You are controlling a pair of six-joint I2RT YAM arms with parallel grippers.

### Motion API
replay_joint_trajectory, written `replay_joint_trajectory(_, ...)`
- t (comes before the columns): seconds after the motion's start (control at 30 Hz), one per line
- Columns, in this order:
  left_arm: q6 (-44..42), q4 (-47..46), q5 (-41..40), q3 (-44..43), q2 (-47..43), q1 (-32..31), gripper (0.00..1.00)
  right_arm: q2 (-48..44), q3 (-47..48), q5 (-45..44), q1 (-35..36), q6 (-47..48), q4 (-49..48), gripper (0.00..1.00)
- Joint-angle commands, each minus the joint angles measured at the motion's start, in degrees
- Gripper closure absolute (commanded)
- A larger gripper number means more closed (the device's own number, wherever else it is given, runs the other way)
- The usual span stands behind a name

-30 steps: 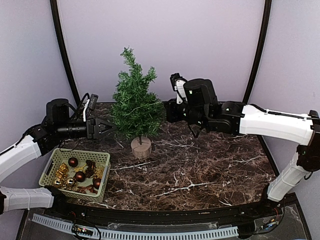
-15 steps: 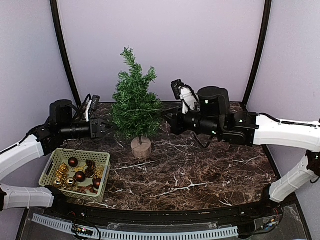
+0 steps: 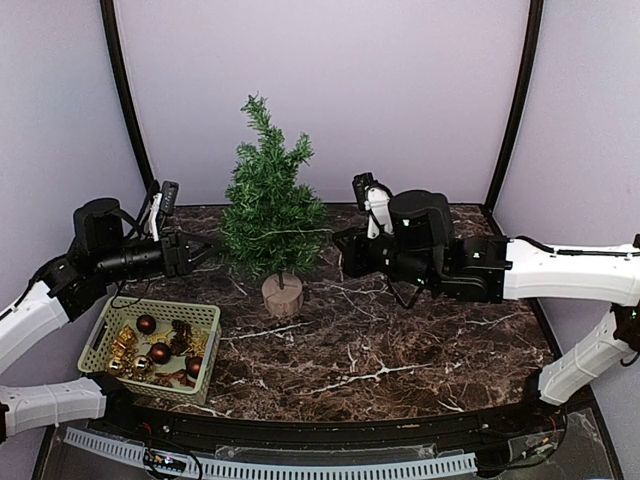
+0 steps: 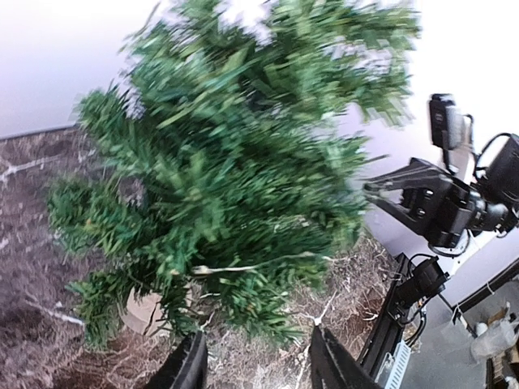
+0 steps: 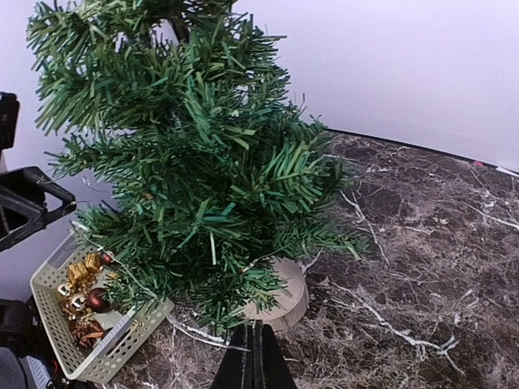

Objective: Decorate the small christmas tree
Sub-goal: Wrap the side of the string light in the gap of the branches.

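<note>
Tree [image 3: 272, 210] stood upright toward the back left of the marble table [image 3: 420, 350], right between the two grippers. Pretty standard little fake one: dark green, cone shaped, bristly needle branches sticking out all round, a thin trunk and a short round tan wooden base [image 3: 283, 295]. A thin pale strand [image 4: 243, 266] lay across its lower branches. It came out a bit blurry in the left wrist view.

Left gripper [image 4: 258, 348] hung just left of the lower branches, pointing at the tree, its jaws partway apart with nothing in them. Right gripper [image 5: 253, 361] was on the tree's other side, level with the lower branches, fingers pinched fully together, and I couldn't see anything caught in there.

Basket [image 3: 110, 325] sat at the front left, with dark red balls [image 3: 160, 352] and gold bits inside.
</note>
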State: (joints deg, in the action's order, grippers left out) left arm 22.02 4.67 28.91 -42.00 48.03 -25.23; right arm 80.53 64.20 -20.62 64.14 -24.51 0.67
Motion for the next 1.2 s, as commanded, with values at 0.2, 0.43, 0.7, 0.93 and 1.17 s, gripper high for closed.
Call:
replay_joint_trajectory(0.2,-3.12,-1.79,-1.52,-3.11,-0.64,-6.69,0.52,1.28,-0.02,-5.22,-0.83,-5.36,0.36,1.00)
replay_joint_trajectory(0.43,-8.52,-0.94,-9.25,-7.49,4.84,-13.27,0.52,1.94,-2.39,-4.65,-1.75,-7.94,0.65,1.00)
replay_joint_trajectory(0.7,-12.27,-0.94,-15.30,-9.97,8.78,-17.33,0.52,1.13,-4.03,-2.27,-1.91,-8.76,-0.42,1.00)
replay_joint_trajectory(0.93,-14.07,-0.84,-19.26,-10.20,11.13,-18.15,0.56,-1.38,-4.42,3.10,-1.74,-6.20,-4.91,1.00)
replay_joint_trajectory(1.17,-14.88,-3.03,-19.03,-10.33,12.87,-18.64,0.70,-2.00,-3.84,6.29,0.73,-2.52,-7.91,1.00)
